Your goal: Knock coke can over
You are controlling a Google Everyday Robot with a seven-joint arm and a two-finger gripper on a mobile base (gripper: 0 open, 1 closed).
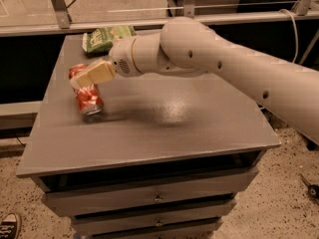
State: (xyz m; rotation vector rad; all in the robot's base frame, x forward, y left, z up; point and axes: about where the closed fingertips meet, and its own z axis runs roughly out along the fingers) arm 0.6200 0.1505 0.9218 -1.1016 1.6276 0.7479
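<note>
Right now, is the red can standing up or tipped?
Tipped. The coke can slants across the table, the gripper against its upper end. Fully flat yet? Cannot tell.

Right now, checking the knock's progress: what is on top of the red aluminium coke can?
The cream gripper lies across the tilted red aluminium coke can, covering its upper part.

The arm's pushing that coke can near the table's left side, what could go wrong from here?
The coke can is tilted close to the table's left edge; once down it might roll off. The gripper sits against the can's upper part; withdrawing too early may let it rock back upright. A longer push could reach the green chip bag behind.
</note>
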